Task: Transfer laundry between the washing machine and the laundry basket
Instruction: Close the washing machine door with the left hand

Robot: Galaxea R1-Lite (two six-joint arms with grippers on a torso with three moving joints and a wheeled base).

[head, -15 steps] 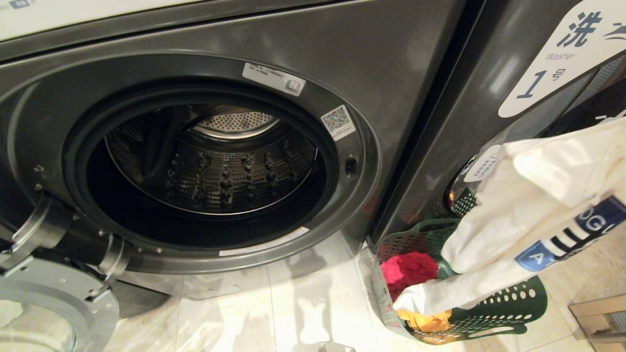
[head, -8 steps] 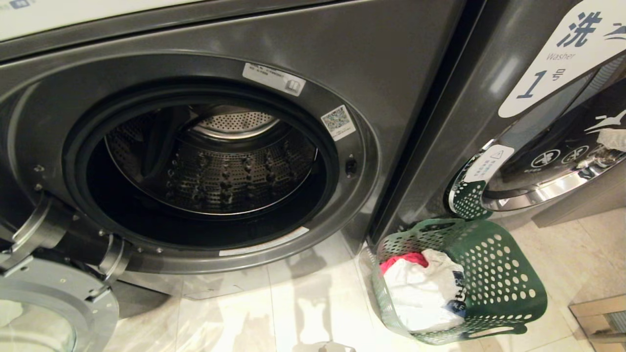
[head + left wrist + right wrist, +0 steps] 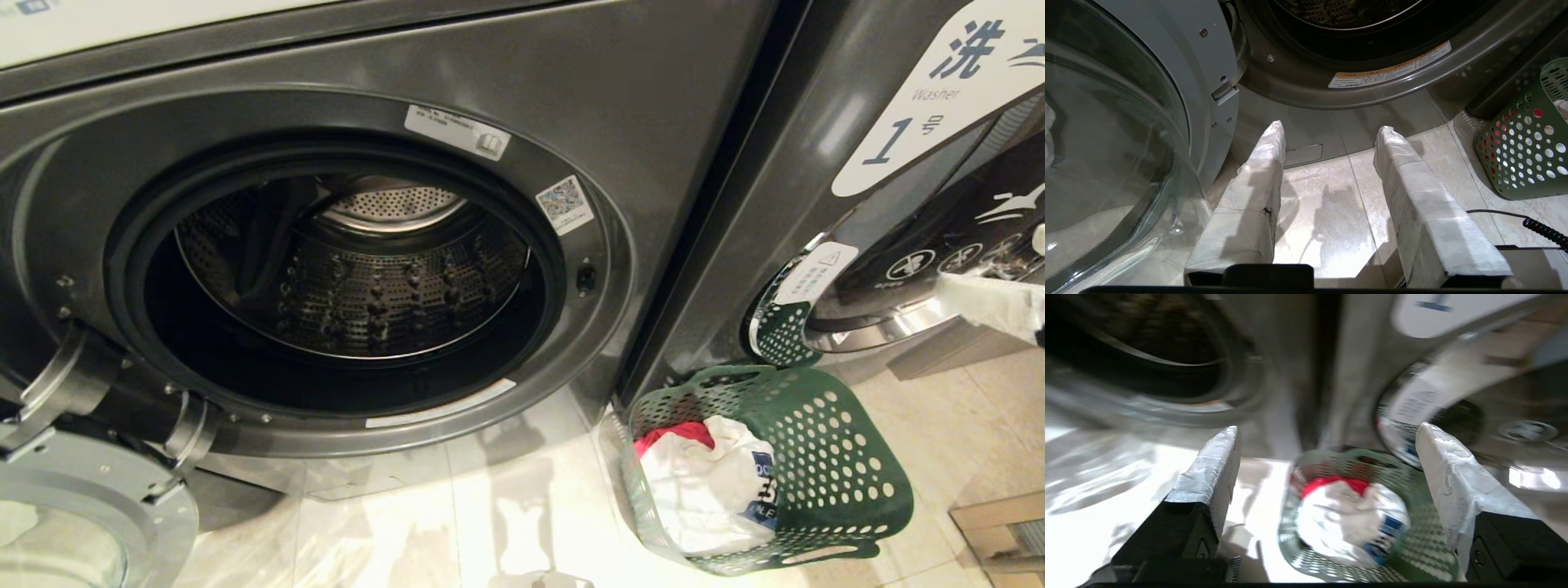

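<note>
Right gripper (image 3: 1327, 430): fingers spread wide, nothing between them, raised above the laundry basket (image 3: 824, 457). Directly below and ahead of the fingertips, the basket stands on the tiled floor and holds the laundry: a white garment (image 3: 702, 494) with a blue patch on top, a red garment (image 3: 669, 434) showing at its far edge. Beyond the basket, off to the gripper's left, the washing machine (image 3: 351, 269) stands with door open, drum bare. Left gripper (image 3: 1331, 130) low beside the open door, fingers parted, holding nothing.
</note>
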